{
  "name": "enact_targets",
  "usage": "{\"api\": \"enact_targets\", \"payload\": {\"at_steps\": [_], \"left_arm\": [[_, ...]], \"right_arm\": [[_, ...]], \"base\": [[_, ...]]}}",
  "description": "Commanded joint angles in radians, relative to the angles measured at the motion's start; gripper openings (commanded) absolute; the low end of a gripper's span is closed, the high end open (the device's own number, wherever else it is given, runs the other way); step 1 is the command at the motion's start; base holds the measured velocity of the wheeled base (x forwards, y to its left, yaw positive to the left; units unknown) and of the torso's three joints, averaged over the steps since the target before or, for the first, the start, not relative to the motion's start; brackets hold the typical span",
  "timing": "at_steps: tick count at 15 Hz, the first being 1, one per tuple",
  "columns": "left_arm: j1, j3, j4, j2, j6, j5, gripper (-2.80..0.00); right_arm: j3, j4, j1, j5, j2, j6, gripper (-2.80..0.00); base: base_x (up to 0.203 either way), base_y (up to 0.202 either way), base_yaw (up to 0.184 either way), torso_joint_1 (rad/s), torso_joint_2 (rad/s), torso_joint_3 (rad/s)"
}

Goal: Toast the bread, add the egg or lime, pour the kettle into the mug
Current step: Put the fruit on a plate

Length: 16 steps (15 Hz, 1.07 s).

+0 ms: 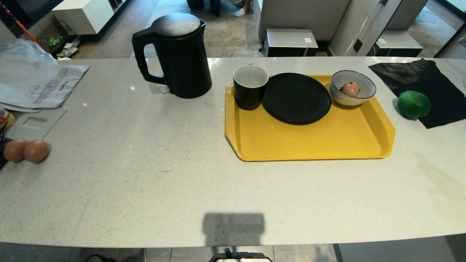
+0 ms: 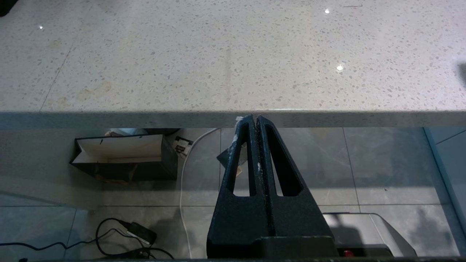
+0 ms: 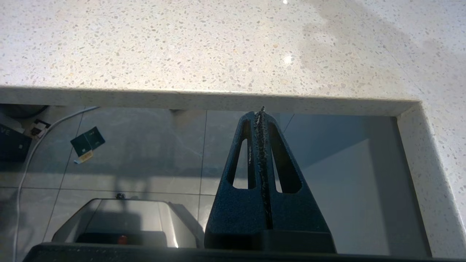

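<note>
Kettle (image 1: 178, 54), tall and black w/ loop handle facing the robot's left, stands upright on a pale speckled counter (image 1: 145, 174), toward the far edge, just left of a yellow tray (image 1: 327, 142). On the tray's far left corner sits the black mug (image 1: 250, 86), white inside, upright, touching or nearly touching a black plate (image 1: 296, 97) beside it. At the tray's far right corner is a striped bowl (image 1: 352, 87) w/ a brown egg (image 1: 351, 88) in it. Right of the tray, off it, the lime (image 1: 413, 104) rests on the edge of a black cloth (image 1: 433, 87). Two more brown eggs (image 1: 26, 150) lie touching each other at the counter's left edge, near some papers (image 1: 36, 85). No bread in view.

Neither arm shows in the head view. Left gripper (image 2: 254, 118) hovers above counter height, just off the near edge, over tiled floor, fingers pressed together, holding nothing. Right gripper (image 3: 261, 111) likewise sits just past the counter edge, near a corner cutout, fingers closed tight and empty.
</note>
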Motion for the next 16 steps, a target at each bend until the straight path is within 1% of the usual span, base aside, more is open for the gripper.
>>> {"api": "enact_targets", "payload": {"at_steps": [1,5,8,13,16], "left_arm": [[0.000,0.017,-0.001,-0.001,0.000,0.001,-2.80],[0.000,0.017,-0.001,-0.001,0.000,0.001,-2.80],[0.000,0.017,-0.001,-0.001,0.000,0.001,-2.80],[0.000,0.017,-0.002,-0.001,0.000,0.001,-2.80],[0.000,0.017,-0.001,-0.001,0.000,0.001,-2.80]], "right_arm": [[0.000,0.001,0.002,0.000,0.002,0.000,-2.80],[0.000,0.000,0.002,0.000,0.002,0.000,-2.80],[0.000,0.000,0.000,0.000,0.002,0.000,-2.80],[0.000,0.000,0.001,0.002,0.002,-0.001,-2.80],[0.000,0.000,0.002,0.002,0.002,-0.001,-2.80]], "base": [[0.000,0.000,0.000,0.000,0.00,0.000],[0.000,0.000,0.000,0.000,0.00,0.000],[0.000,0.000,0.000,0.165,-0.29,-0.135],[0.002,0.008,-0.117,0.022,-0.03,-0.011],[0.000,0.003,-0.024,0.001,0.00,0.001]]}}
